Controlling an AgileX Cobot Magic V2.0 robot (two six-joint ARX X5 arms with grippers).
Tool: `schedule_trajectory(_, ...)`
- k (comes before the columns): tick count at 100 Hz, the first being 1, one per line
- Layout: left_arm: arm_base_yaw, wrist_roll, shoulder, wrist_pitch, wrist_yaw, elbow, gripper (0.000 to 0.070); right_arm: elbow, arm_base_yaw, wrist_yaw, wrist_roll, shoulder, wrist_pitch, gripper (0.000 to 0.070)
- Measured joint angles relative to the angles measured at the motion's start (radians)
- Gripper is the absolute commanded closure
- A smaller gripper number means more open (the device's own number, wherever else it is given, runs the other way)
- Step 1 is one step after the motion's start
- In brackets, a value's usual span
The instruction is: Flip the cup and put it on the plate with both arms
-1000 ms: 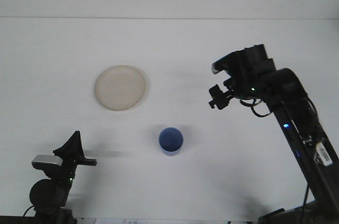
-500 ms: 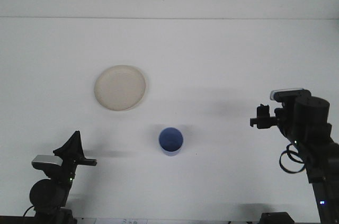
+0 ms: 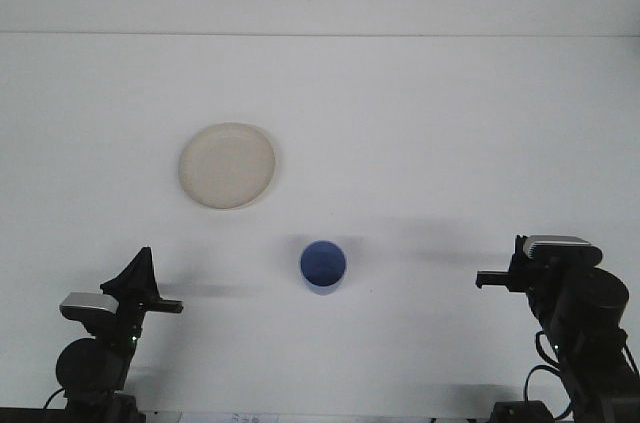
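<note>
A blue cup (image 3: 323,266) stands upright on the white table, mouth up, a little below centre. A round cream plate (image 3: 228,165) lies empty up and to the left of it. My left gripper (image 3: 162,303) sits low at the bottom left and points to the back, well apart from the cup. At the bottom right, my right gripper (image 3: 489,280) sits low and points mostly to the back, also well apart from the cup. Neither gripper holds or touches anything.
The white table (image 3: 420,123) ends at a pale wall along the back. Both arm bases rise from the front edge at the two bottom corners.
The right arm has drawn back and down from its raised spot right of centre to a folded pose at the bottom right. Cup, plate and left arm have not moved.
</note>
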Motion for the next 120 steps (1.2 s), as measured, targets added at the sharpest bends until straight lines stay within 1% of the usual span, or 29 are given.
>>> schedule_trajectory(13,0.000,-0.015,0.000,-0.007,0.000,0.002,0.0687,0.000,0.000,0.000,0.006,-0.012,0.000,0.0700)
schedule_trajectory(23,0.000,-0.047,0.005,-0.076,0.000,0.045,0.0687,0.000,0.000,0.000,0.006,-0.010,-0.001,0.0700)
schedule_trajectory(31,0.000,-0.077,0.033,-0.145,0.000,0.140,0.0687,0.000,0.000,0.000,0.006,-0.007,-0.001,0.0700)
schedule_trajectory(38,0.000,-0.089,0.074,-0.207,0.000,0.252,0.0687,0.000,0.000,0.000,0.006,-0.007,-0.001,0.0700)
schedule_trajectory(51,0.000,-0.089,0.215,-0.360,0.000,0.472,0.0687,0.000,0.000,0.000,0.006,-0.007,-0.001,0.0700)
schedule_trajectory(60,0.000,-0.065,0.343,-0.491,0.018,0.619,0.0687,0.000,0.000,0.000,0.006,-0.007,-0.001,0.0700)
schedule_trajectory(68,0.000,-0.011,0.457,-0.592,0.042,0.743,0.0687,0.000,0.000,0.000,0.006,-0.007,-0.001,0.0700)
schedule_trajectory(74,0.000,0.029,0.536,-0.650,0.045,0.821,0.0687,0.000,0.000,0.000,0.006,-0.007,-0.001,0.0700)
schedule_trajectory(80,0.000,0.054,0.607,-0.694,0.046,0.880,0.0687,0.000,0.000,0.000,0.006,-0.007,-0.001,0.0700)
schedule_trajectory(92,0.000,0.069,0.709,-0.721,0.046,0.916,0.0687,0.000,0.000,0.000,0.006,-0.007,-0.001,0.0700)
schedule_trajectory(107,0.000,0.066,0.775,-0.734,0.046,0.910,0.0680,0.000,0.000,0.000,0.006,-0.007,-0.001,0.0700)
schedule_trajectory(110,0.000,0.063,0.778,-0.733,0.046,0.910,0.0664,0.000,0.000,0.000,0.006,-0.007,-0.001,0.0700)
schedule_trajectory(113,0.000,0.060,0.780,-0.731,0.046,0.910,0.0613,0.000,0.000,0.000,0.006,-0.007,-0.001,0.0700)
schedule_trajectory(116,0.000,0.056,0.783,-0.728,0.046,0.910,0.0535,0.000,0.000,0.000,0.006,-0.007,-0.001,0.0700)
schedule_trajectory(120,0.000,0.051,0.788,-0.724,0.046,0.910,0.0402,0.000,0.000,0.000,0.006,-0.007,-0.001,0.0700)
